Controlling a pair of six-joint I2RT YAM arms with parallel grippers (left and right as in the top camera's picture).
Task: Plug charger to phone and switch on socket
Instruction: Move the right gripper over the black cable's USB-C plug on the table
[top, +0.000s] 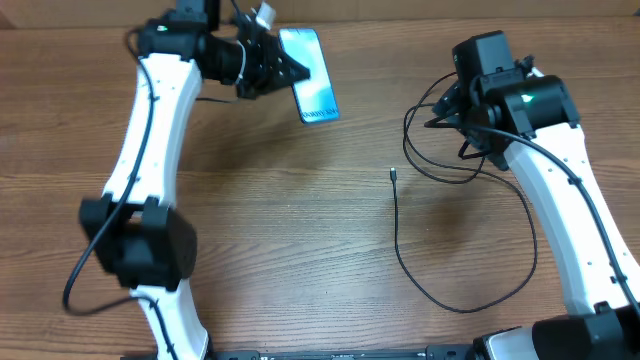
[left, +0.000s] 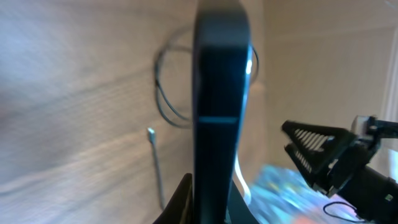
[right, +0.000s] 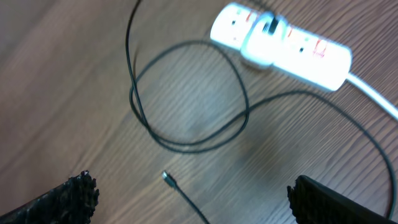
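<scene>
My left gripper (top: 283, 68) is shut on the phone (top: 312, 78), a slim slab with a light blue screen, at the table's far side. In the left wrist view the phone (left: 221, 93) shows edge-on between the fingers (left: 211, 190). The charger is a thin black cable (top: 455, 305) looping over the table, and its small connector tip (top: 393, 173) lies free on the wood. My right gripper (top: 450, 115) is open and empty. In the right wrist view its fingers (right: 193, 190) straddle the tip (right: 166, 177) from above. The white socket (right: 280, 43) has a plug in it (right: 267, 26). In the overhead view my right arm hides the socket.
The socket's thick white cord (right: 376, 93) runs off to the right. A loop of the black cable (right: 186, 93) lies between the socket and the tip. My right gripper also shows in the left wrist view (left: 323, 155). Bare wooden table (top: 280, 230) lies between the arms.
</scene>
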